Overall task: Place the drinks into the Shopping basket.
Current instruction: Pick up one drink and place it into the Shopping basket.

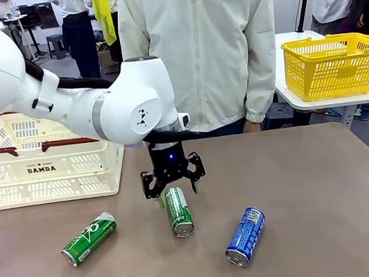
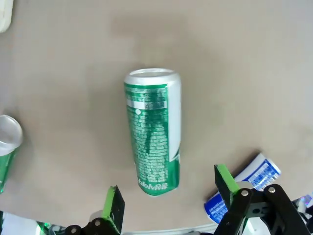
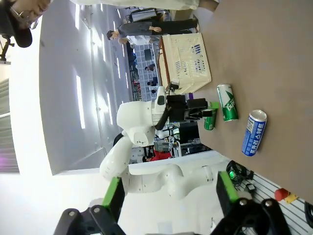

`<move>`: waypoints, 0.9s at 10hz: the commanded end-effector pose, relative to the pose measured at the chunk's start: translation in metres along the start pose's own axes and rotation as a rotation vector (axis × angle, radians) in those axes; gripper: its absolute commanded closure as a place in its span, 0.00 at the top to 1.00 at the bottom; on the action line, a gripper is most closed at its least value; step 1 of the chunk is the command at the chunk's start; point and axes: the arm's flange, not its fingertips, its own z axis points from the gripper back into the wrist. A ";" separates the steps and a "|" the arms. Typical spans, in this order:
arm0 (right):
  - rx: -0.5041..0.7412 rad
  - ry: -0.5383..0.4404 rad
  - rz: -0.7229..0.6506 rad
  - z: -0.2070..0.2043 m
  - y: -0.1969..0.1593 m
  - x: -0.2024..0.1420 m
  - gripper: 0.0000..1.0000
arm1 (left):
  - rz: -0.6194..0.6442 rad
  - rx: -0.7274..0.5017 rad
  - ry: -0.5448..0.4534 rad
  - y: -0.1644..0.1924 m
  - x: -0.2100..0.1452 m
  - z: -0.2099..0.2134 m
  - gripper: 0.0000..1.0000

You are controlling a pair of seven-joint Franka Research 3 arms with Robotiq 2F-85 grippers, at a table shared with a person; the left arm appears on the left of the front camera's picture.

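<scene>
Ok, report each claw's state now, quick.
Left claw: open, over the middle green can, not gripping it.
Right claw: open, holding nothing.

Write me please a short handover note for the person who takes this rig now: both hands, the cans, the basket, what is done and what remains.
Left hand: open, lowered over the middle green can, a finger on either side of its end, not gripping.
Right hand: open, holds nothing, clear of the cans.
Cans: left green can, middle green can and blue can lie on their sides on the table.
Shopping basket: far left of the table; no can seen inside.
Done: nothing placed.
Left: grasp and place all three cans.
</scene>
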 end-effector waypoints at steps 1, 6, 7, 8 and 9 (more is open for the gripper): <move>-0.003 0.010 0.013 0.002 0.001 -0.003 1.00 | 0.040 -0.032 0.020 0.002 -0.004 -0.019 1.00; -0.003 0.010 0.013 0.002 0.001 -0.003 1.00 | 0.000 -0.041 0.005 0.008 0.006 -0.046 1.00; -0.003 0.010 0.013 0.002 0.001 -0.003 1.00 | 0.034 -0.060 -0.002 0.004 0.010 -0.049 1.00; -0.003 0.010 0.013 0.002 0.001 -0.003 1.00 | 0.034 -0.060 -0.002 0.004 0.010 -0.049 1.00; -0.003 0.010 0.013 0.002 0.001 -0.003 1.00 | 0.034 -0.060 -0.002 0.004 0.010 -0.049 1.00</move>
